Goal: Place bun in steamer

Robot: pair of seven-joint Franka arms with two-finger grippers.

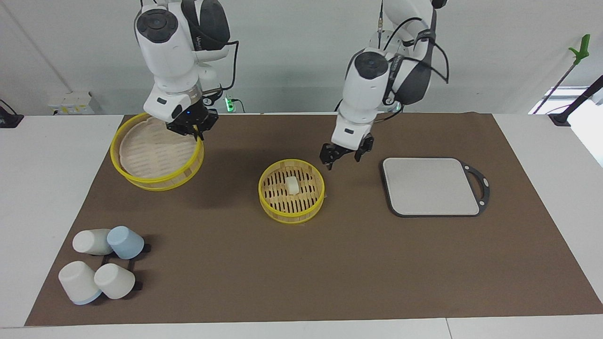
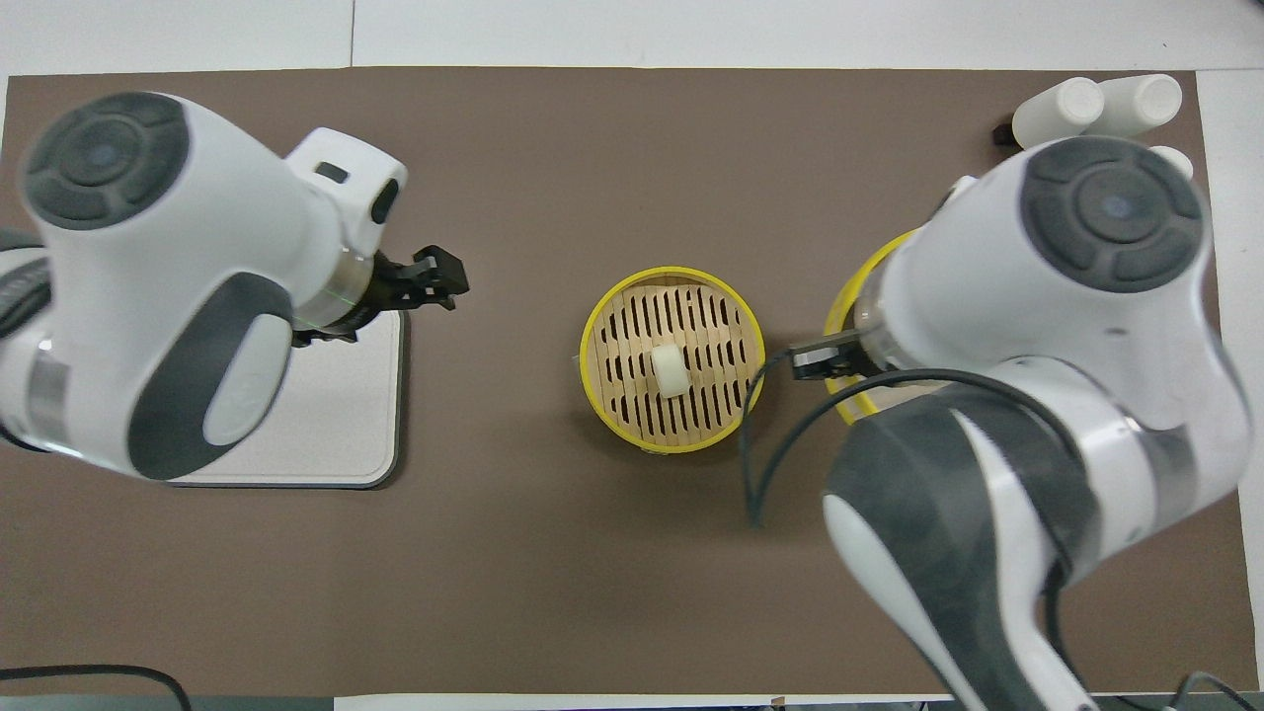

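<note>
The steamer stands mid-mat, a yellow-rimmed basket with a slatted floor; it also shows in the overhead view. The bun, a small cream-white lump, lies in the middle of its floor, and shows in the overhead view too. My left gripper is open and empty in the air, between the steamer and the grey board. My right gripper is shut on the rim of the steamer's lid and holds it tilted above the mat toward the right arm's end.
The grey board with a dark handle lies toward the left arm's end. Several white and blue cups lie on a black rack at the mat's corner farthest from the robots, at the right arm's end.
</note>
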